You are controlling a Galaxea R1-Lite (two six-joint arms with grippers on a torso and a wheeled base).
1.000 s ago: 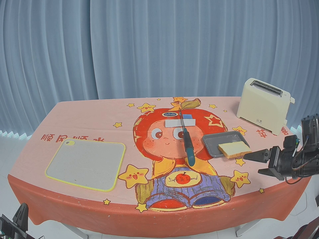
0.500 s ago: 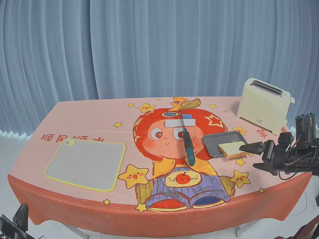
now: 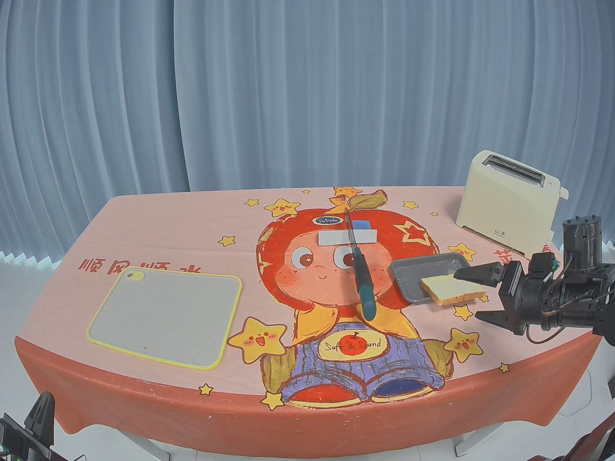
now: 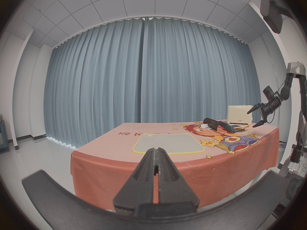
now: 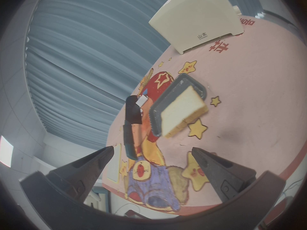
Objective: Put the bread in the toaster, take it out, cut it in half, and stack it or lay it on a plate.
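While your left gripper [image 4: 156, 154] sat low off the table's [image 3: 160, 225] 7 o'clock edge, fingers pressed together on nothing, your right gripper [image 3: 466, 295] hung at 4 o'clock with its jaws spread wide and empty. The bread [image 3: 451, 287] lay just ahead of its tips, at about 3 o'clock. It was propped aslant on the near right corner of the grey tray [image 3: 416, 267] and jutted out past the rim.

You should have judged it light, soft and crumbly, quick to dent or tear under a hard squeeze. That overhanging edge looked like your best hold, pinched gently across the thickness. The tray's rim beneath was the likeliest snag for the lower finger.

The cutting board [image 3: 165, 315] rested at 8 o'clock, well apart. The knife [image 3: 364, 280] lay at the table's middle, handle towards 6 and blade towards 12, beside the tray without touching it. Farthest off, at 2 o'clock, stood the toaster [image 3: 509, 203] with its slot upward, and nothing stood between it and the bread
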